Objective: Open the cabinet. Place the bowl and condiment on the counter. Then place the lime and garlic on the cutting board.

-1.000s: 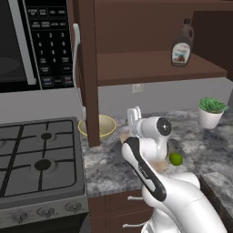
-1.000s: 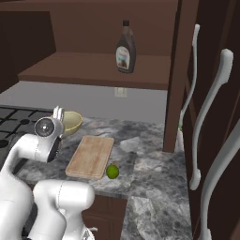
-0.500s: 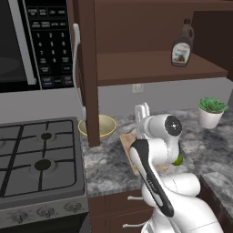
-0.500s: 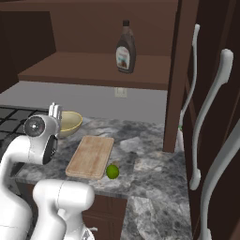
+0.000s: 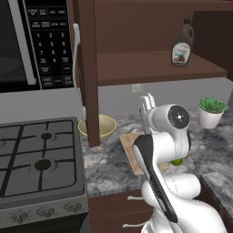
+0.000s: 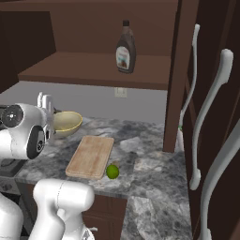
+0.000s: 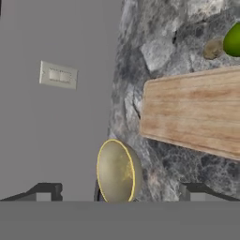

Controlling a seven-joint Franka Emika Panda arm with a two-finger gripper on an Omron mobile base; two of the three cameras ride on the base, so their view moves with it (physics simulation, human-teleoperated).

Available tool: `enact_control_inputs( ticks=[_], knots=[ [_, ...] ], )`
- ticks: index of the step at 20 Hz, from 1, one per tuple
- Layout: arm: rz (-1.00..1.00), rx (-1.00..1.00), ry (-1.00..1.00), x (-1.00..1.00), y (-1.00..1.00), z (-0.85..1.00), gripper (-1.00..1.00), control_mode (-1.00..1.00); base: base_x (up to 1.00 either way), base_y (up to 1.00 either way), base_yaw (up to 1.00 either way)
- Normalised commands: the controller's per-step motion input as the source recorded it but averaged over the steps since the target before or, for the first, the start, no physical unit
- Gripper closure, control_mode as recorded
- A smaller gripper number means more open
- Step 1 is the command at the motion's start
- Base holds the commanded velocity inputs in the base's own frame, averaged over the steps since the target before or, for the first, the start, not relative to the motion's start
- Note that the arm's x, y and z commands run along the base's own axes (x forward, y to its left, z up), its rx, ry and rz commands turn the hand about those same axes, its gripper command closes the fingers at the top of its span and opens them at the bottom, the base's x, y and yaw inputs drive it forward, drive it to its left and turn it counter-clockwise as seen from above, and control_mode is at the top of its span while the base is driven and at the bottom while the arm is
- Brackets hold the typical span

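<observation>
- Since a second ago the arm has swung its wrist round and lifted the hand (image 5: 146,101) higher and farther back above the counter (image 6: 150,164); nothing on the counter has shifted.
- The hand now points upward in both base views, its pale fingers (image 6: 43,100) standing above the round wrist joint, and they are spread wide with nothing between them.
- In the hand view the two dark fingertips sit far apart at the bottom edge, and the bowl (image 7: 118,171) lies between them, just ahead, shown rolled sideways with its yellow rim toward the wall.
- The bowl (image 5: 97,127) rests on the counter near the stove (image 5: 36,159), beside the open cabinet door's (image 5: 88,68) lower edge; from the right base view it (image 6: 67,123) sits just behind and to the side of the hand.
- The cutting board (image 6: 91,156) lies flat on the counter, bare, between the bowl and the lime (image 6: 112,171).
- The lime touches the counter just off the board's near corner; in the hand view it (image 7: 232,40) shows at the upper right edge with a small brownish item, possibly the garlic (image 7: 213,48), beside it.
- The condiment (image 6: 125,47), a dark syrup bottle, stands upright on the cabinet shelf (image 6: 93,70), well above and apart from the hand.
- A potted plant (image 5: 210,111) stands on the counter at the far right of the left base view.
- A wall outlet (image 7: 58,75) shows on the grey backsplash.
</observation>
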Motion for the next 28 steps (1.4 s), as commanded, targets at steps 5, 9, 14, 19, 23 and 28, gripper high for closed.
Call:
enact_control_inputs(
  ticks=[5,9,14,19,23,28],
  knots=[
    [0.01,-0.14,-0.16,-0.45,-0.19,0.05,-1.0,-1.0,0.0,0.0,0.0],
    [0.03,-0.08,-0.1,-0.52,-0.25,0.0,-1.0,-1.0,0.0,0.0,0.0],
    [0.05,-0.05,-0.06,-0.52,-0.31,-0.05,-1.0,-1.0,0.0,0.0,0.0],
    [0.06,-0.08,-0.07,-0.49,-0.26,-0.03,-1.0,-1.0,0.0,0.0,0.0],
    [0.06,-0.18,-0.11,-0.4,-0.17,0.11,-1.0,-1.0,0.0,0.0,0.0],
    [0.07,-0.2,-0.12,-0.37,-0.18,0.15,-1.0,-1.0,0.0,0.0,0.0]
  ],
)
